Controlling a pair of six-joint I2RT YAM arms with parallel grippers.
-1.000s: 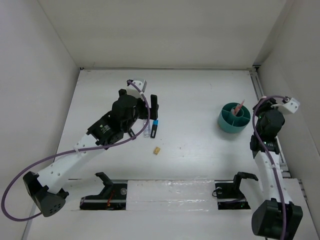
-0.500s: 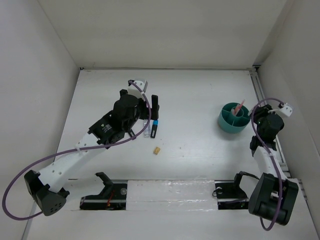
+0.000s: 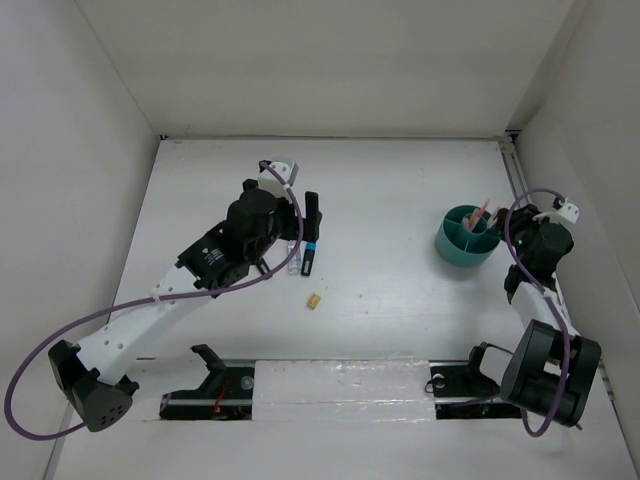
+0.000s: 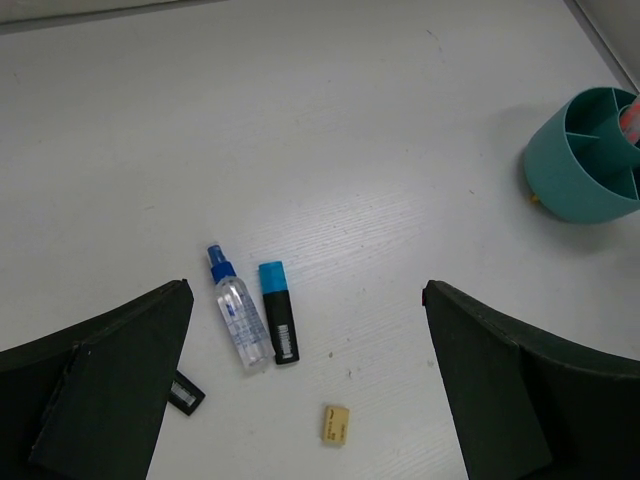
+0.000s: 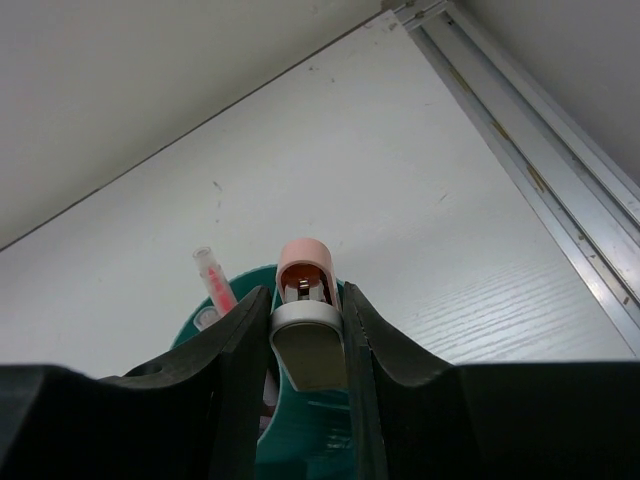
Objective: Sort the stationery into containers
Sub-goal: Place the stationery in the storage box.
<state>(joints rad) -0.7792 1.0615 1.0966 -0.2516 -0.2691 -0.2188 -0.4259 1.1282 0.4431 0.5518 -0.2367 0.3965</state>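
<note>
teal cup point(image 3: 467, 237) is sitting at the right; the right gripper point(image 5: 305, 320), now drawn in closer than a second ago, is clamping a pink-capped marker point(image 5: 304, 262) above its rim. left gripper point(image 4: 308, 295) is hovering open over the bottle point(image 4: 238, 318), barely shifted.

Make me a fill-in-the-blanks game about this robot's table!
1. The right end effector is shut on a grey-bodied item with a ____ cap.
2. The clear plastic spray bottle lies beside a black marker with a ____ cap.
3. The left end effector is ____, holding nothing.
Missing words: pink; blue; open.
</note>
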